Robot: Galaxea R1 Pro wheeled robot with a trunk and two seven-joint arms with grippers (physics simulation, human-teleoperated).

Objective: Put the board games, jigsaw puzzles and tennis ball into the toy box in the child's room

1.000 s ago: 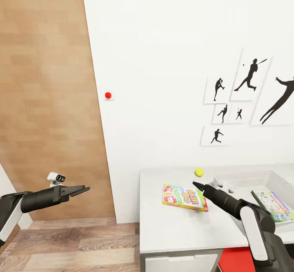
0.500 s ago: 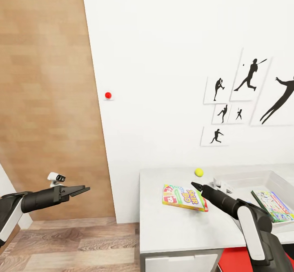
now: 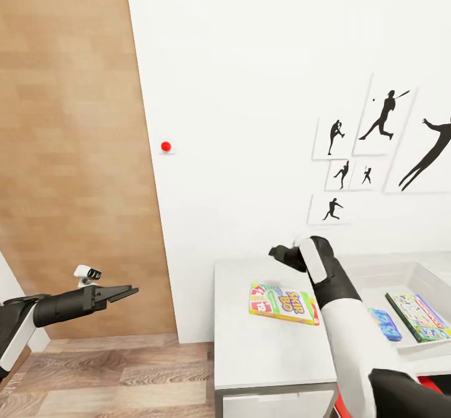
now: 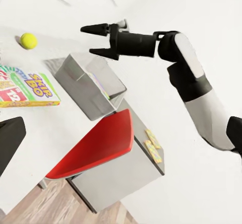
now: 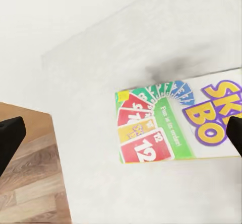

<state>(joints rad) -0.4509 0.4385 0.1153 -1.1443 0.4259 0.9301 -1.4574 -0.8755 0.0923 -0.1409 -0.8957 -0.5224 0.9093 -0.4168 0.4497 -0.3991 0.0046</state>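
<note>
A yellow-green-red board game (image 3: 283, 303) lies flat on the light grey table (image 3: 263, 349), and the right wrist view looks down on that board game (image 5: 166, 128). My right gripper (image 3: 275, 254) hangs open above the table's back edge, its fingers (image 5: 9, 138) spread wide with nothing between them. The toy box (image 3: 401, 272) holds a green board game (image 3: 418, 316) and a small blue one (image 3: 384, 324). In the left wrist view the tennis ball (image 4: 28, 41) rests near the toy box (image 4: 85, 78), and two thin jigsaw puzzles (image 4: 153, 146) lie further along the table. My left gripper (image 3: 128, 291) is open, off to the left of the table.
A wooden door panel (image 3: 75, 155) fills the left wall, with wood floor (image 3: 106, 374) below it. A red chair (image 4: 96, 143) is tucked under the table. Black silhouette pictures (image 3: 376, 148) hang on the white wall behind.
My right arm has swung up and to the left, from beside the toy box to above the table's back edge. The blue game it covered now shows. The left arm has not moved.
</note>
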